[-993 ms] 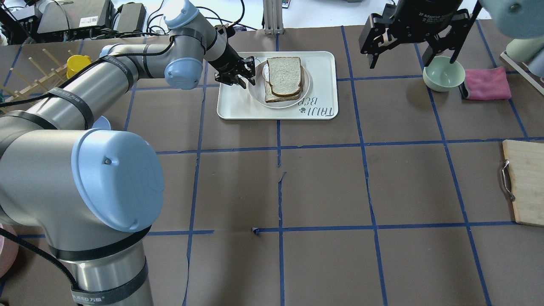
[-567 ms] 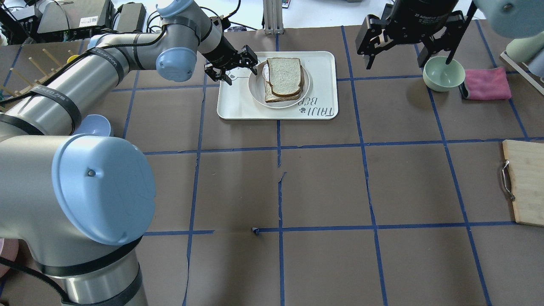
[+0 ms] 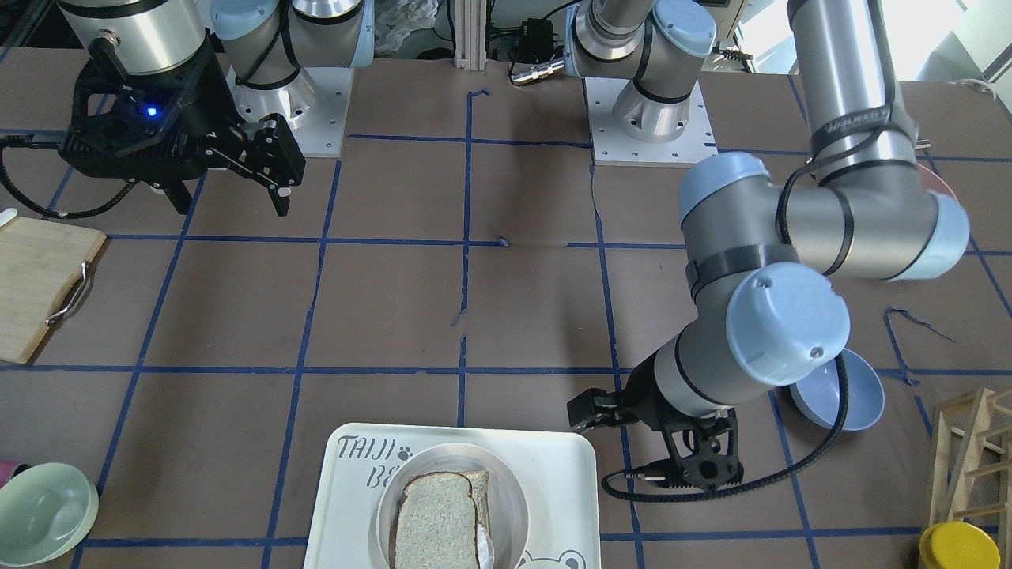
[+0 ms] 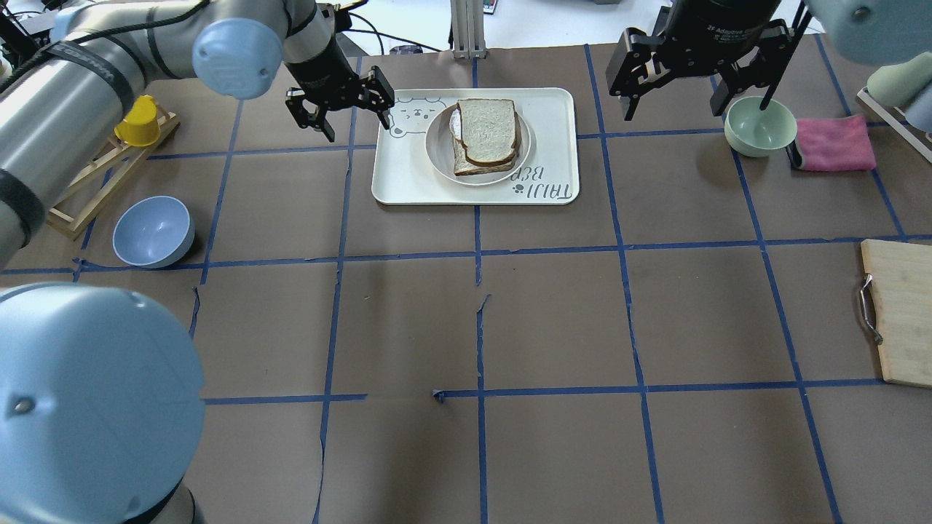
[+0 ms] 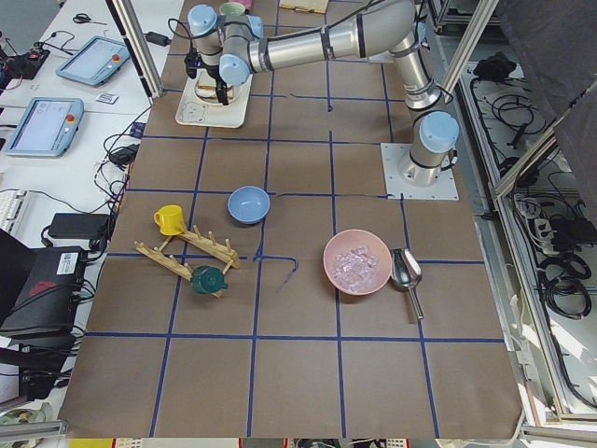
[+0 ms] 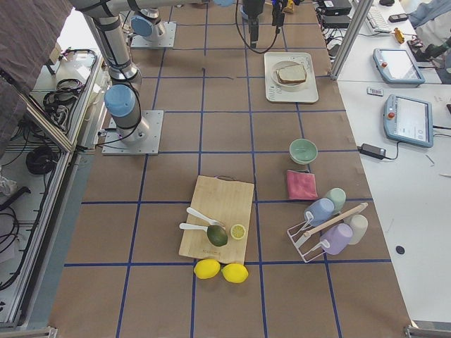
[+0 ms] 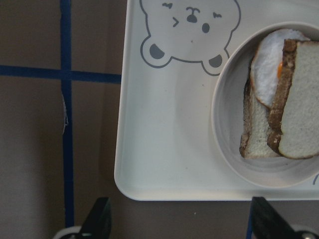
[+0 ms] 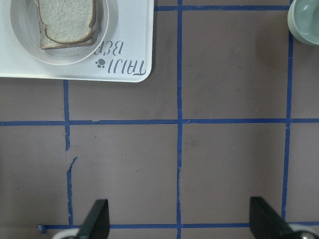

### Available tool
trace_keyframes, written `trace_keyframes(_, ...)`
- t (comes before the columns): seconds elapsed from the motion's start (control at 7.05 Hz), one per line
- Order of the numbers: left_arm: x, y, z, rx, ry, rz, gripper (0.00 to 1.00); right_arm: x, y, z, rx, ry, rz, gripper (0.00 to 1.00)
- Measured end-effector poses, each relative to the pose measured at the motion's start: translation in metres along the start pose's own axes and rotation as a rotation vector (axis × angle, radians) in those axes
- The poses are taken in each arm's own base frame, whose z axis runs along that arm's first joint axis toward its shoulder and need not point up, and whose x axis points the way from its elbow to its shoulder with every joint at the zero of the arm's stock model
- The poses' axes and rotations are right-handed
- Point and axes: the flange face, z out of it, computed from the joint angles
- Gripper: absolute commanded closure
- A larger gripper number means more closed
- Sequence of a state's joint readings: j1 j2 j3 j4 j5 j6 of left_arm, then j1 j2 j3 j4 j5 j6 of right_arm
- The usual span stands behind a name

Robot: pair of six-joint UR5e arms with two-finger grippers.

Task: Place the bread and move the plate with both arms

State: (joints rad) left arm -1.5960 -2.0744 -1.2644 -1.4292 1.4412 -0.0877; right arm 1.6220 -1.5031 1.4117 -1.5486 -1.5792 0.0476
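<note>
The bread (image 4: 486, 129), greyish-white with a dark brown crust, lies on top of a paler slice and a fried egg on the round cream plate (image 4: 437, 149). The plate stands on the "TAIJI BEAR" tray (image 4: 408, 182). My left gripper (image 4: 342, 105) is open and empty, just off the tray's left edge. In the left wrist view, the bread (image 7: 299, 99) and plate (image 7: 229, 114) show ahead of the open fingertips (image 7: 97, 219). My right gripper (image 4: 699, 87) is open and empty, raised to the right of the tray. Its wrist view shows the bread (image 8: 65, 17) at the top left.
A pale green bowl (image 4: 759, 125) and a pink cloth (image 4: 834, 142) lie under and right of the right gripper. A blue bowl (image 4: 153, 231) and a wooden rack with a yellow cup (image 4: 138, 124) are at the left. A cutting board (image 4: 899, 313) is at the right edge.
My left gripper has drawn back leftward from the plate's rim and off the tray, and has opened. The bread and plate have not moved. The right gripper has barely shifted.
</note>
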Motion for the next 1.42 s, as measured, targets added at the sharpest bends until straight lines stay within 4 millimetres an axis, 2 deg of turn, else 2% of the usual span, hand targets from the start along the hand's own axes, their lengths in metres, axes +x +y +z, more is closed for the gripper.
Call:
trace_keyframes(0.28,-0.006,0.068,-0.073,-0.095,-0.064,-0.009,0.00,0.000,-0.001,0.000,0.000,-0.001,0.005,0.00)
trace_keyframes(0.43,-0.008,0.100,-0.094,-0.126,-0.072,-0.014,0.00,0.000,0.000,0.000,0.000,0.003,0.003,0.00)
trace_keyframes(0.71,-0.014,0.148,-0.106,-0.144,-0.076,-0.021,0.00,0.001,0.000,-0.001,0.003,0.003,0.008,0.00)
trace_keyframes(0.85,-0.021,0.161,-0.106,-0.128,-0.078,-0.029,0.00,0.002,0.000,-0.003,0.004,0.008,0.008,0.00)
trace_keyframes(1.13,-0.034,0.182,-0.104,-0.082,-0.119,-0.036,0.00,0.003,-0.001,-0.007,0.014,0.001,0.014,0.00)
trace_keyframes(1.42,-0.038,0.197,-0.113,-0.053,-0.136,-0.030,0.00,0.001,-0.001,-0.009,0.020,0.001,0.014,0.00)
